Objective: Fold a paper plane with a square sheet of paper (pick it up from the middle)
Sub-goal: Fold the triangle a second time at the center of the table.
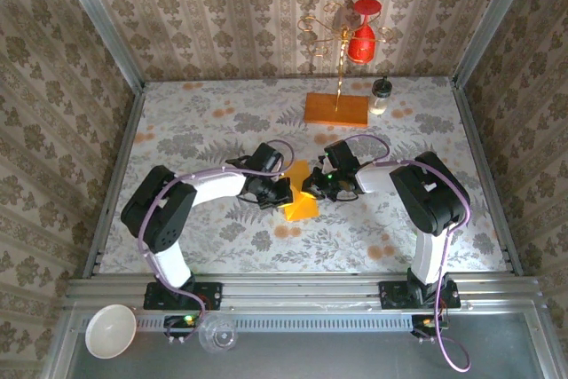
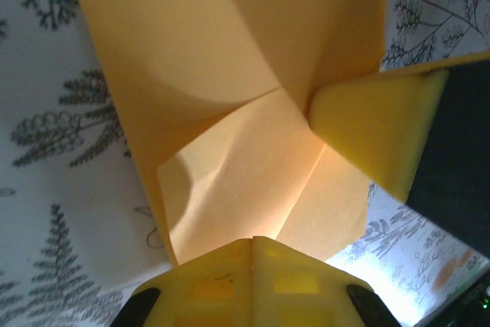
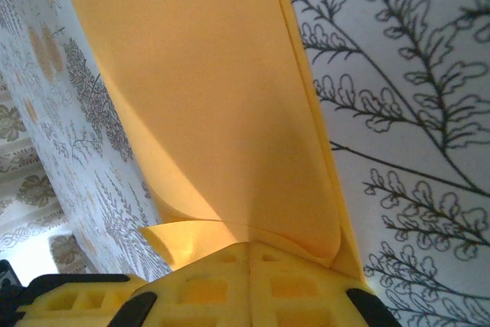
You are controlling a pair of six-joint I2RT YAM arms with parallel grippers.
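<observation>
The orange-yellow square sheet of paper (image 1: 303,204) lies mid-table, creased and folded into overlapping flaps (image 2: 230,74). My left gripper (image 1: 286,188) comes at it from the left. Its yellow jaws are shut (image 2: 253,241) on the paper's left edge. From the right, my right gripper (image 1: 312,185) is shut (image 3: 249,244) on a curled double layer of the same sheet (image 3: 207,97). The two grippers sit almost tip to tip. One yellow finger (image 2: 375,132) of the right gripper presses on the paper in the left wrist view.
A brown-orange wooden block (image 1: 336,109) with a gold wire stand and a red hanging piece (image 1: 362,37) stands at the back centre, a small jar (image 1: 381,95) beside it. A white bowl (image 1: 110,330) and a clear cup (image 1: 217,333) sit on the near rail.
</observation>
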